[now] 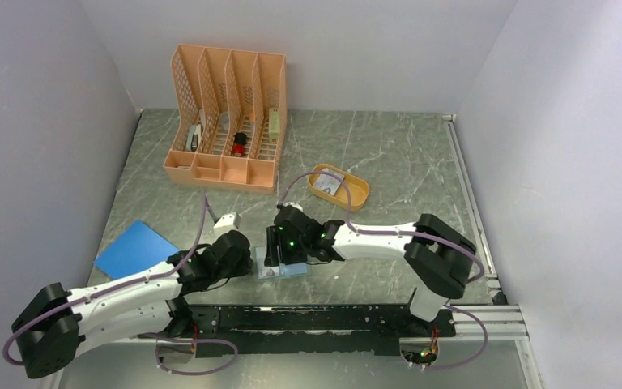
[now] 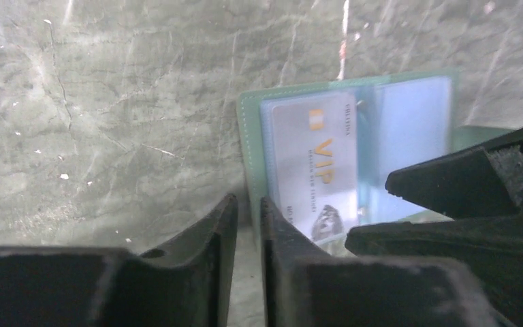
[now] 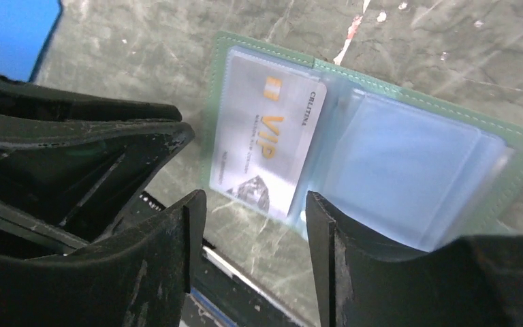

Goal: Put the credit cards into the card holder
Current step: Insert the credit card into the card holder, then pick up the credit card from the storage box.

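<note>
The card holder lies open on the marble table near the front edge, its pale teal pockets up. One credit card, white with gold VIP lettering, sits in the left pocket. My left gripper is at the holder's left edge. Its jaws stand a narrow slit apart with only table showing between them. Over the holder's near edge my right gripper is open, empty. Another credit card lies in the orange oval tray.
A peach desk organiser with small items stands at the back. A blue sheet lies at the left, and a small white block sits behind my left gripper. The black mounting rail runs along the near edge.
</note>
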You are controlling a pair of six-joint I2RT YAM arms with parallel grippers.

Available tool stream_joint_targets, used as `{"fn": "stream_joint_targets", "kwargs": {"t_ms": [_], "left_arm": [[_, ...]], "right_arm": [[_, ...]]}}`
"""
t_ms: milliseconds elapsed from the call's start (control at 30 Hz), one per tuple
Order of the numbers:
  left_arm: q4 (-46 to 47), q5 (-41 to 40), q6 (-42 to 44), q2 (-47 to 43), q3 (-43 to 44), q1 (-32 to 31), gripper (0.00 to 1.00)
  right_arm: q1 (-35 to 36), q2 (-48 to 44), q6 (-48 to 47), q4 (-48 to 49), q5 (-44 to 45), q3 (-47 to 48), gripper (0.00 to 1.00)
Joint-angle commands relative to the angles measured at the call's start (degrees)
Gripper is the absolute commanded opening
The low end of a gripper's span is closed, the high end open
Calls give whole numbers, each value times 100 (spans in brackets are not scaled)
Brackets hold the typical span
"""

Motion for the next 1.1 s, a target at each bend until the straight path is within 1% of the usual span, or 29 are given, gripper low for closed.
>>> {"fn": "stream_joint_targets", "kwargs": {"t_ms": [0,33,100,133,200,233,267,300,367,433,500,533,600,700,800,933,1067], "left_arm": [[-494,-272,54,-442,362,2,38],[-606,-291,49,-545,433,9,48],[-887,-373,62,-764,627,5,62],[-1027,-420,83,-899,737,2,65],[-1258,-525,161,-1104,959,6,68],[-1316,-566,246,-1196,1047,3,69],[-1267,-575,384,-1299,1120,3,69],[-1131,-547,696,-1385,1160,6,68],[-790,-497,1062,-1580,1127,3,67],[-452,-477,1296,-1748,1027,2,68],[-196,-397,1407,-1896,900,-4,70],[-106,-371,1446,-1944,851,2,71],[-16,-264,1456,-1963,805,-5,73],[-110,-145,1457,-1742,876,2,73],[-169,-121,1437,-1525,919,5,72],[-31,-116,1365,-1499,819,1,72],[9,-157,1311,-1461,797,8,72]], "right_arm": [[-70,-723,-234,-664,400,289,62],[-116,-884,-298,-816,511,338,63],[-218,-1238,-466,-1183,840,481,63],[-298,-1422,-536,-1372,1230,542,64],[-553,-1872,-631,-1571,1922,571,64],[-788,-2035,-664,-1508,2133,448,65],[-1065,-2208,-715,-1214,2204,290,66],[-1378,-2341,-779,-864,2145,76,66],[-2146,-2465,-579,-305,1623,-204,66],[-3150,-2318,-248,-12,937,-311,66],[-3696,-2050,-18,389,412,-385,65],[-3845,-1917,65,560,380,-419,65],[-4042,-1591,123,902,375,-377,65],[-4154,-954,144,864,456,-7,65],[-4176,-480,237,1053,376,233,65],[-4179,169,281,719,514,740,65],[-4188,482,277,657,624,866,65]]}}
